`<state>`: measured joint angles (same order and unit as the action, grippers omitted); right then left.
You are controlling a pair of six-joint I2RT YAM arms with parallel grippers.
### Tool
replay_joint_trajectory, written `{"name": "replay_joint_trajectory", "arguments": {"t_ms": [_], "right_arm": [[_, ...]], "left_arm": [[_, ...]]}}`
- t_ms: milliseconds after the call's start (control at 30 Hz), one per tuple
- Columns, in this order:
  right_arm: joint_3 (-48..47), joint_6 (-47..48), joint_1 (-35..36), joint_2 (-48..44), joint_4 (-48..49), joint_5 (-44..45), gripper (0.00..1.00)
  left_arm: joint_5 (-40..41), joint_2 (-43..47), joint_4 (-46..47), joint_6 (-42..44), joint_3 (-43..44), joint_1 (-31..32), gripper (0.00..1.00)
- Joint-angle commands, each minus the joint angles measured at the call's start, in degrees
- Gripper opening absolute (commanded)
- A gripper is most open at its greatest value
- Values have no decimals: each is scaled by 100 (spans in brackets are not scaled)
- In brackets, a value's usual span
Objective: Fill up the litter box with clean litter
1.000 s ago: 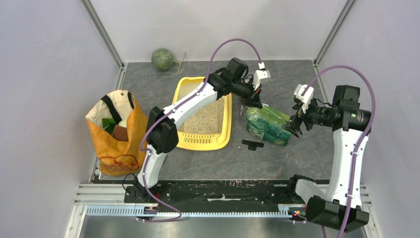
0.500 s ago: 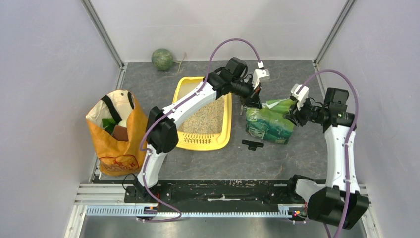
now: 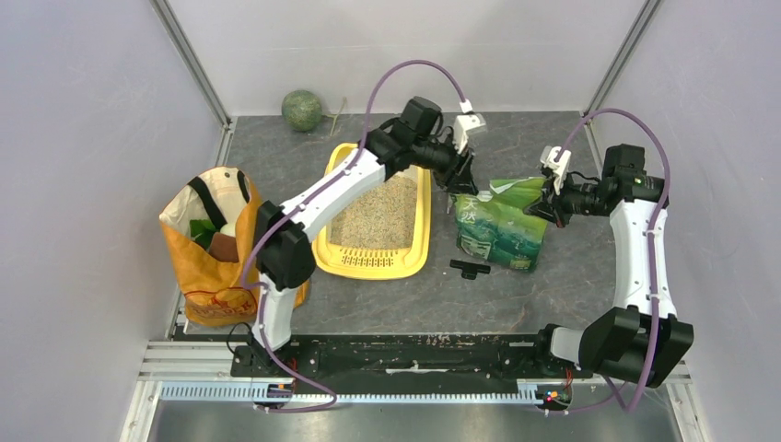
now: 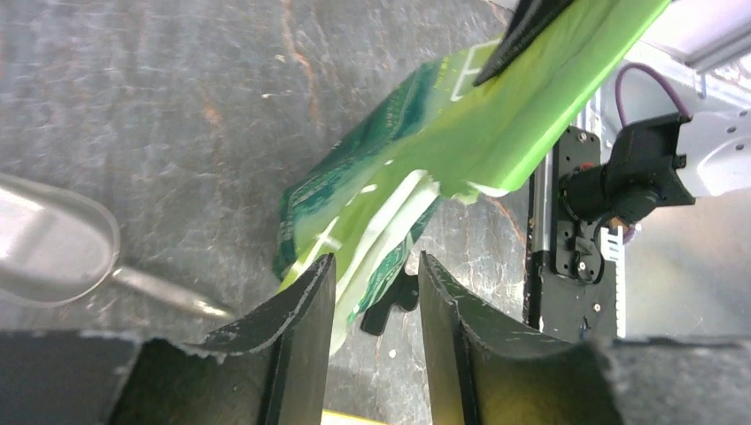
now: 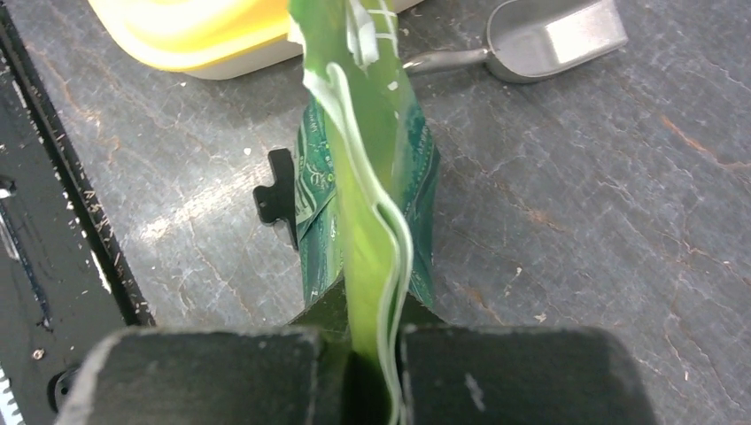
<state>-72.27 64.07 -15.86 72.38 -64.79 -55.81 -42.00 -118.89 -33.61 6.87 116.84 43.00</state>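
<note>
Yellow plastic, the litter box (image 3: 422,241) sits on the grey table (image 3: 387,304) a little left of centre, with its slotted end towards the arm bases. Tan litter (image 3: 382,216) covers its floor.

The left arm (image 3: 322,198) is stretched out long from its base, slanting up across the box. Its wrist bends down just past the box's right rim. The left gripper (image 4: 374,266) points at the table with its fingers (image 4: 297,345) spread and nothing between them, poised above the far left corner of the green bag (image 3: 497,230).

The right arm (image 3: 635,249) rises from its base, folds at the elbow and turns its forearm to the left. The right gripper (image 5: 372,341) lies roughly level, its fingers pressed together on the bag's flattened top edge. From the right wrist view the bag's top edge runs away from that pinch as a thin, wavy green strip, with the rest of the bag below it.

A small black piece (image 3: 470,268) lies just beside the bag's near edge. A metal scoop (image 5: 549,35) rests on the table close to the bag and to a corner of the box. An orange bag (image 3: 216,249) stands to the left of the box, and a green ball (image 3: 302,110) sits at the far back of the table
</note>
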Motion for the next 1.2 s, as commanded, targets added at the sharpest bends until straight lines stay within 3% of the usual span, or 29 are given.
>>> {"name": "replay_joint_trajectory", "arguments": {"t_ms": [0, 233, 400, 500, 600, 733, 833, 900, 1167], "right_arm": [[-315, 783, -3, -203, -514, -483, 0], [-292, 1212, -5, -344, -655, -591, 0], [-222, 1463, -3, -477, -640, -635, 0], [-185, 1570, 0, -522, -607, -647, 0], [-94, 1639, 3, -605, -497, -669, 0], [11, 1779, -2, -612, -468, -759, 0], [25, 1781, 1, -573, -509, -822, 0], [37, 1780, -4, -575, -523, -816, 0], [-6, 1816, -3, -540, -573, -832, 0]], "left_arm": [[249, 932, 706, -635, -502, -374, 46], [382, 1090, 659, -300, -809, -398, 41], [420, 799, 391, -129, -596, -385, 51], [93, 745, 60, 405, -582, -389, 52], [-680, 974, -38, 1228, -916, -389, 46], [-913, 1504, 974, 1413, -1926, -361, 38], [-704, 1706, 1536, 1704, -2371, -345, 49], [-716, 1744, 1687, 1940, -2462, -337, 49], [-524, 1925, 1921, 3529, -2906, 16, 32]]}}
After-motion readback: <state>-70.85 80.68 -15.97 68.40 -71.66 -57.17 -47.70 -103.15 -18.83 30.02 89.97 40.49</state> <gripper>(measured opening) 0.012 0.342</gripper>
